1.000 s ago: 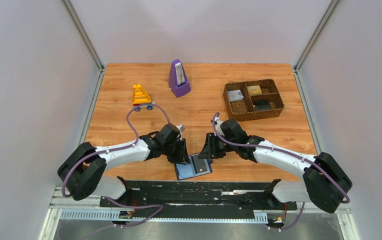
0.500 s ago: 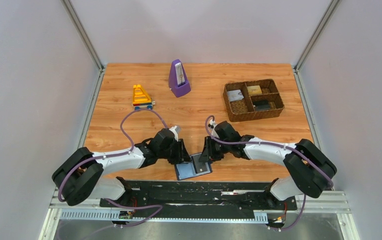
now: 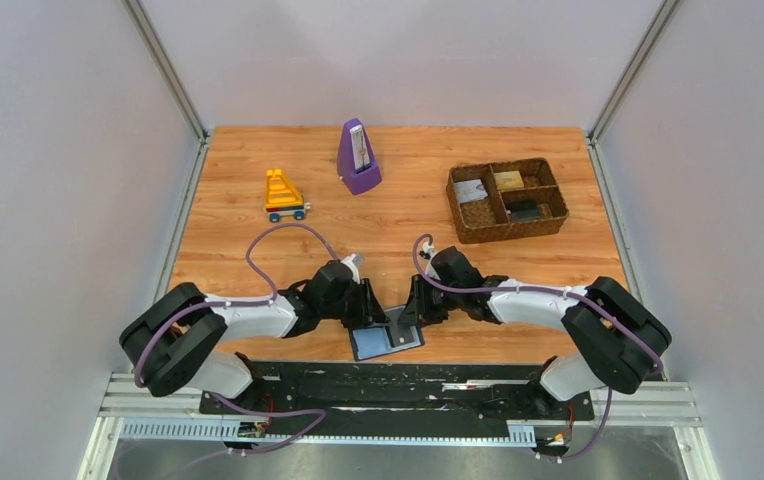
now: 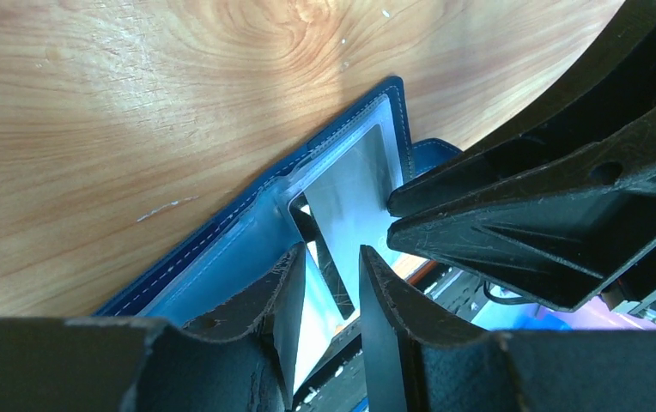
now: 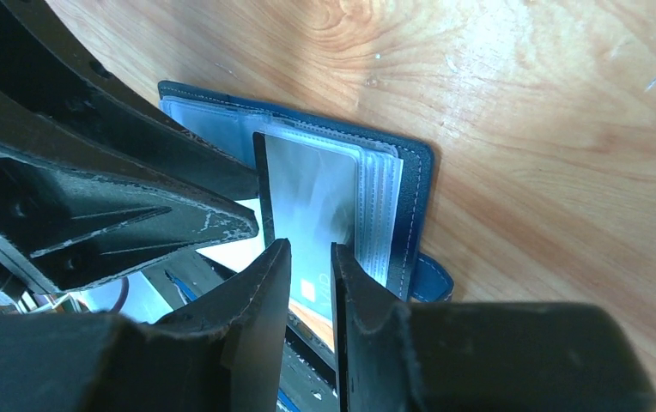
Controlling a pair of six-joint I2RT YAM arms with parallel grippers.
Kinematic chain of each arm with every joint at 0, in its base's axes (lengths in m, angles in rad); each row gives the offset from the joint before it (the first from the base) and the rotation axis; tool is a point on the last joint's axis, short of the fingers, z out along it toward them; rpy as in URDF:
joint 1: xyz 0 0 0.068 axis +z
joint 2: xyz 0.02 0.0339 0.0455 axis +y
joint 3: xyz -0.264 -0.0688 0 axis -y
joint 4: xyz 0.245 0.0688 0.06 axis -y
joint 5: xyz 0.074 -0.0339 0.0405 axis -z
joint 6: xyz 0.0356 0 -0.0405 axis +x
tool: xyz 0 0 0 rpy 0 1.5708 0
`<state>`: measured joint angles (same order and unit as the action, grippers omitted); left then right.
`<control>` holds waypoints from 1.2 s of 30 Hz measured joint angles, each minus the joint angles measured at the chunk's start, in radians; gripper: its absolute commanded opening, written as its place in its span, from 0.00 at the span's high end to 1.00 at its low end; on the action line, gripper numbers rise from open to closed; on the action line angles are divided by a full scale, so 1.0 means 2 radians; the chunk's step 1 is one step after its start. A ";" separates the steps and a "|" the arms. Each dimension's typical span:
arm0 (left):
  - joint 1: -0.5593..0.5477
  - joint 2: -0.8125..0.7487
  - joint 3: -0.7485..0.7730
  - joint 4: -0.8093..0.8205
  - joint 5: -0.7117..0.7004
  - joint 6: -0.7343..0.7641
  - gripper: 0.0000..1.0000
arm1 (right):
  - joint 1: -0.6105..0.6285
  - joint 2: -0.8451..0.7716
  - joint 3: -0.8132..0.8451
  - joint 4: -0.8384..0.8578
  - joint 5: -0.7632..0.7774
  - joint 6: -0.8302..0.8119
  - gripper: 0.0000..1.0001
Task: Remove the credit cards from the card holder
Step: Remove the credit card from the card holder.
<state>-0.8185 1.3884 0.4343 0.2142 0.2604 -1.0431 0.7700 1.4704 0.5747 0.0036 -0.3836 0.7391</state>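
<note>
Top: card holder open at the tabletop's near edge, left end effector and right end effector flanking.
Left wrist: left narrowly parted over sleeves.
Right wrist: right narrow at credit card, grip unconfirmed.
Extraction step; next needs a straight pull.

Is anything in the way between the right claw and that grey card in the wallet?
Nothing visible. The credit card lies flat in the card holder, mostly inside its clear sleeve and directly in front of the right gripper. The left gripper crowds in beside the card but is not between them.
</note>
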 measured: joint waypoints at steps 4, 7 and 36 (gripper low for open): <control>-0.001 0.011 -0.005 0.021 0.000 -0.010 0.67 | 0.000 0.000 0.000 0.002 0.000 0.000 0.75; -0.002 0.012 -0.009 0.029 0.000 -0.016 0.70 | 0.000 0.000 -0.001 0.005 0.000 0.000 0.75; -0.002 -0.027 -0.038 0.047 -0.013 -0.029 1.00 | 0.000 -0.029 -0.003 -0.005 0.006 0.002 0.73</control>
<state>-0.8234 1.3342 0.3592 0.3073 0.2340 -1.1019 0.7700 1.4132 0.5694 -0.0071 -0.3710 0.7429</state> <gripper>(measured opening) 0.007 0.271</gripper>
